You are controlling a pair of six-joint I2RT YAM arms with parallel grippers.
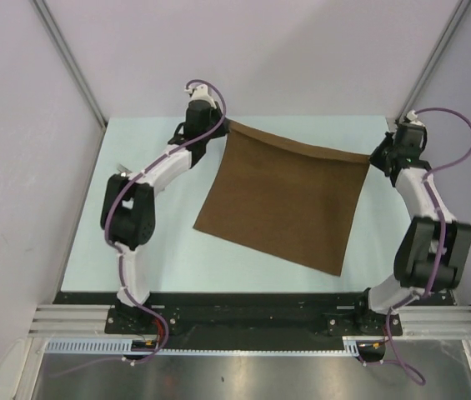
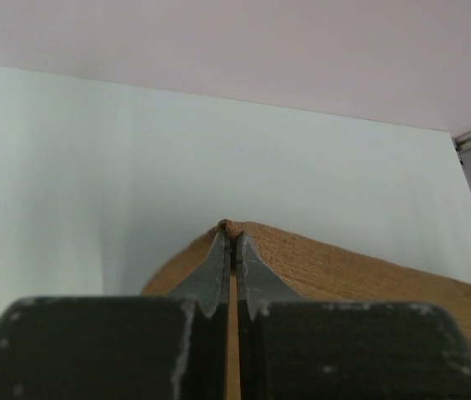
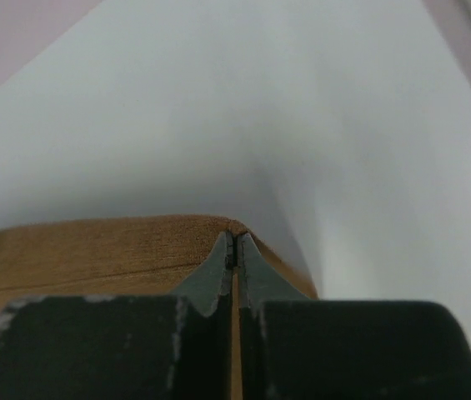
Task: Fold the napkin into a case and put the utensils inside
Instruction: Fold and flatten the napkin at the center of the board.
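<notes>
The dark-brown napkin (image 1: 281, 198) is spread over the middle of the pale table, its far edge lifted and stretched between my two grippers. My left gripper (image 1: 223, 125) is shut on the napkin's far left corner; in the left wrist view the cloth (image 2: 343, 267) peaks between the closed fingertips (image 2: 232, 237). My right gripper (image 1: 375, 157) is shut on the far right corner; in the right wrist view the cloth (image 3: 93, 250) runs left from the closed tips (image 3: 233, 243). No case is formed. The utensils lie on the left of the table, partly hidden under my left arm.
The pale table top (image 1: 135, 150) lies between lilac side walls with metal posts at the far corners (image 1: 68, 50). The arm bases stand on a black rail at the near edge (image 1: 243, 308).
</notes>
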